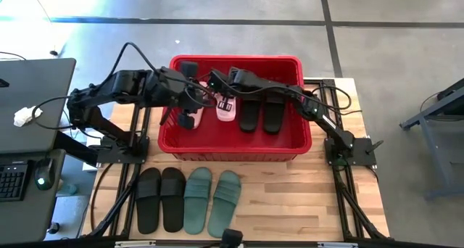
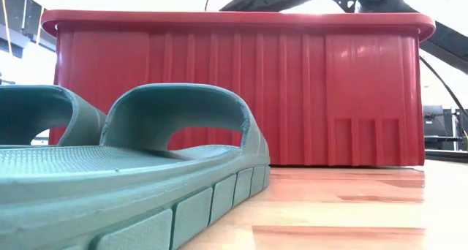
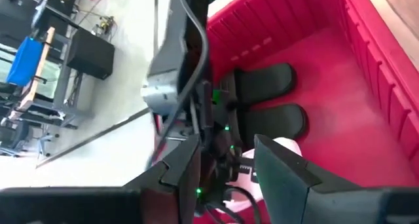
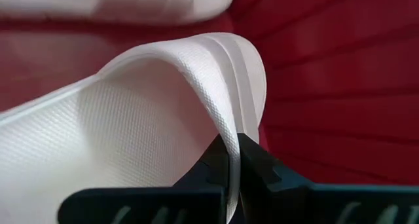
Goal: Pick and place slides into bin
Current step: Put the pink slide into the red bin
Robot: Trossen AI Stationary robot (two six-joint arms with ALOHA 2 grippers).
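Inside the big red ribbed plastic bin [image 1: 235, 143] at the table's far edge, your right gripper [image 4: 234, 160] pinches a pale pink rubber slide [image 4: 131, 119] beside two black slides [image 1: 261, 112], the left gripper [image 1: 190, 96] hangs with its fingers apart, and a black pair [image 1: 161, 197] and a sage-green pair [image 1: 212, 199] wait at the near edge.

Bright, even light falls on the surface [image 1: 290, 197] from above, with pale glare patches on the grey floor [image 1: 217, 1]. At table height the room behind the bin [image 2: 234, 89] is blown out white, and the nearest green slide [image 2: 131, 184] is soft and out of focus. The left wrist picture is mostly clear. The pink slide [image 4: 131, 119] shows crisp texture.
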